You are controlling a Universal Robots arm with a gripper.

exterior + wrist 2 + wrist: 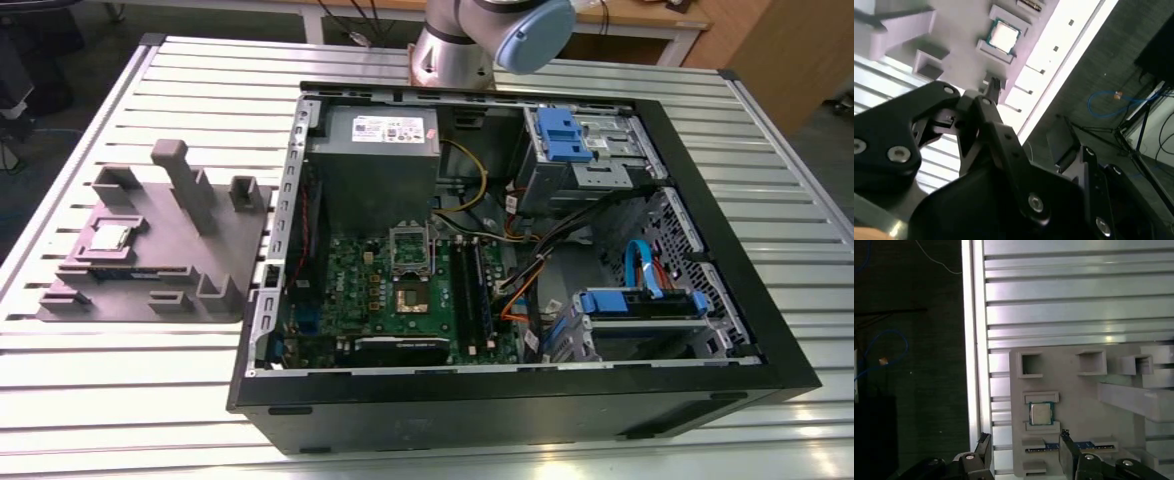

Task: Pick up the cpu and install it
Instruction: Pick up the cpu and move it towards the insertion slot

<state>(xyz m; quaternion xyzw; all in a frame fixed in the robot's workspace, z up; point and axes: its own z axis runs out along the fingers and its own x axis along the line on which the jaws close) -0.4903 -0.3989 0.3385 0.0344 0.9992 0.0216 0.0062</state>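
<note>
One cpu (1041, 414) on grey holder (1079, 400), near fingers (1068, 452) w/o contact, fingers spread, empty.

The exterior view is evenly lit and bright, with soft shadows inside the computer case (534, 405). In the second wrist view the worktop (1074, 45) edge glares white and the cpu (1004, 36) top shines.

The cpu (1041, 414) has a smooth, silvery metal top with a soft sheen. The holder (1079, 405) looks like matt grey plastic. The tabletop (534, 60) is ribbed bare metal, bright and reflective. The end effector (1025, 442) is matt black with shiny metal screws. The computer case (534, 410) is matt black outside.
</note>
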